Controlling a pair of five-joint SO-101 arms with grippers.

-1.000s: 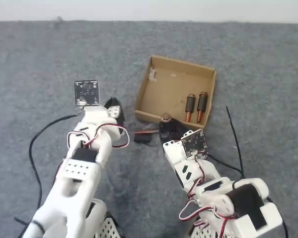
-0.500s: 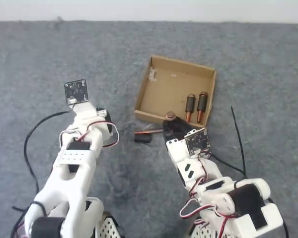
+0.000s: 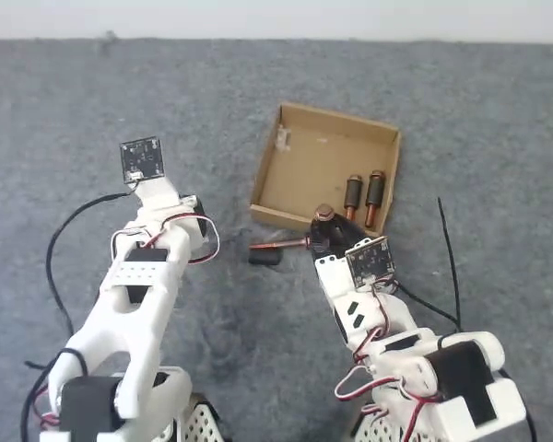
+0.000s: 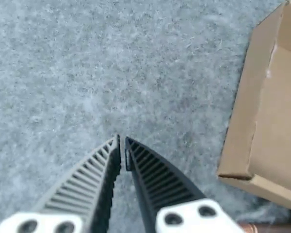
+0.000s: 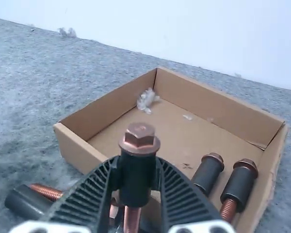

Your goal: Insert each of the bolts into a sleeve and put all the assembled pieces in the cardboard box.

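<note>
My right gripper point(image 3: 323, 232) point(image 5: 137, 180) is shut on a black sleeve with a copper bolt point(image 3: 324, 215) point(image 5: 138, 160) through it, held upright just in front of the near wall of the cardboard box point(image 3: 275, 215) point(image 5: 218, 104). Two assembled pieces point(image 3: 363, 197) point(image 5: 223, 177) lie side by side on the box floor. Another bolt and a separate sleeve point(image 3: 270, 251) point(image 5: 28, 199) lie on the carpet outside the box, left of my right gripper. My left gripper point(image 3: 188, 209) point(image 4: 121, 141) is shut and empty above bare carpet, left of the box's corner point(image 4: 254, 126).
Grey carpet covers the whole table. A tuft of white fluff point(image 3: 282, 138) point(image 5: 145, 100) lies in the box's far corner. Black cables point(image 3: 442, 249) trail over the carpet beside both arms.
My left arm has drawn back to the left, away from the bolt and sleeve lying on the carpet. My right gripper has carried its bolt and sleeve slightly right, closer to the box wall.
</note>
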